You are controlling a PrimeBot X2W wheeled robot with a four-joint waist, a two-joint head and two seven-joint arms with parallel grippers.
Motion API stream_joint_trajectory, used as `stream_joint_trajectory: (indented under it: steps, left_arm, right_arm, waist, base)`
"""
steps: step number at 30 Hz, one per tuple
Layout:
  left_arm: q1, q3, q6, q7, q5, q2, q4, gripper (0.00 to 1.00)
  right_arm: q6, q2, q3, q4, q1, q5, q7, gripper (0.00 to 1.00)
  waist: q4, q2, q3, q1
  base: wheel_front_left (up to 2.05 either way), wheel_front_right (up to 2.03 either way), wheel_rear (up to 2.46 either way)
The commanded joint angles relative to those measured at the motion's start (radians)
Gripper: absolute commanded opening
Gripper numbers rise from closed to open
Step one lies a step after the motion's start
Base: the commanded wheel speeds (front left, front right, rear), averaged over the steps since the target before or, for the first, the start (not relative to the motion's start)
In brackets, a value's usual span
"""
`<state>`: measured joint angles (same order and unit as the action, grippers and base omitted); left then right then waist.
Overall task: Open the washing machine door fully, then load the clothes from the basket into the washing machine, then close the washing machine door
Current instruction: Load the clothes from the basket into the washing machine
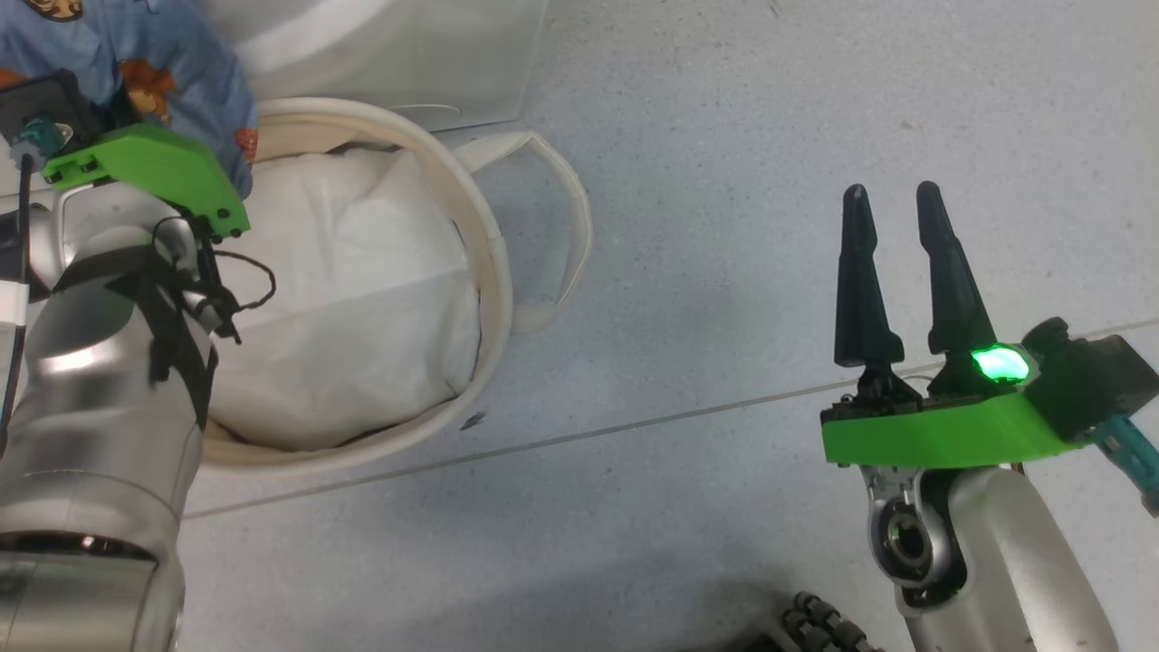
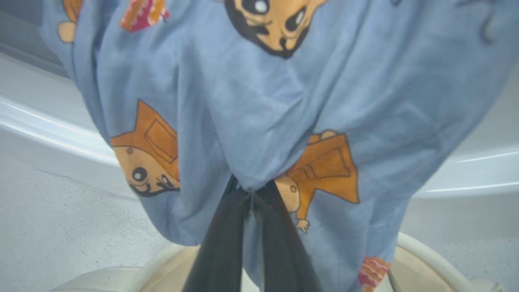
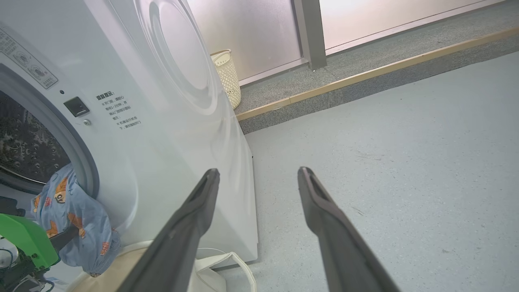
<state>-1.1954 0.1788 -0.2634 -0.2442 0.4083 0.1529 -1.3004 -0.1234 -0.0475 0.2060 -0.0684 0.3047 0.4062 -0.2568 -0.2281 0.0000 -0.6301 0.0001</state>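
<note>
My left gripper is shut on a fold of the clothes: a light blue garment with orange cartoon prints hangs from its fingertips. In the head view the garment is lifted above the far left rim of the basket, a cream canvas tub holding a plain white sheet. In the right wrist view the garment hangs just below the grey-ringed drum mouth of the washing machine. My right gripper is open and empty over bare floor, well right of the basket. The washing machine door is out of view.
The basket's loop handle lies on the grey floor towards my right gripper. A cream wicker basket stands behind the machine by the wall. A raised darker strip with a yellow edge runs along the far floor.
</note>
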Motion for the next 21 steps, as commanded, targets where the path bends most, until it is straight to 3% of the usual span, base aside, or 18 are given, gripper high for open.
stream_joint_trajectory:
  steps: [1, 7, 21]
  left_arm:
    - [-0.023, -0.010, 0.001, -0.009, 0.003, 0.044, 0.014, 0.00]
    - [-0.003, -0.018, 0.004, -0.017, -0.003, 0.055, 0.076, 0.00]
    - [0.054, -0.145, -0.025, -0.017, -0.114, 0.102, 0.461, 0.00]
  right_arm:
    - [-0.007, -0.003, 0.015, -0.035, -0.001, -0.005, -0.005, 1.00]
    - [-0.007, -0.003, 0.025, -0.029, -0.001, -0.009, -0.005, 1.00]
    - [-0.007, -0.003, 0.024, -0.036, -0.020, -0.012, -0.005, 1.00]
  waist:
    - [0.004, 0.0000, 0.002, -0.0001]
    - [0.026, 0.0000, 0.025, -0.0001]
    - [0.050, 0.0000, 0.070, -0.0001]
  base:
    - [0.00, 0.00, 0.00]
    - [0.00, 0.00, 0.00]
    - [0.00, 0.00, 0.00]
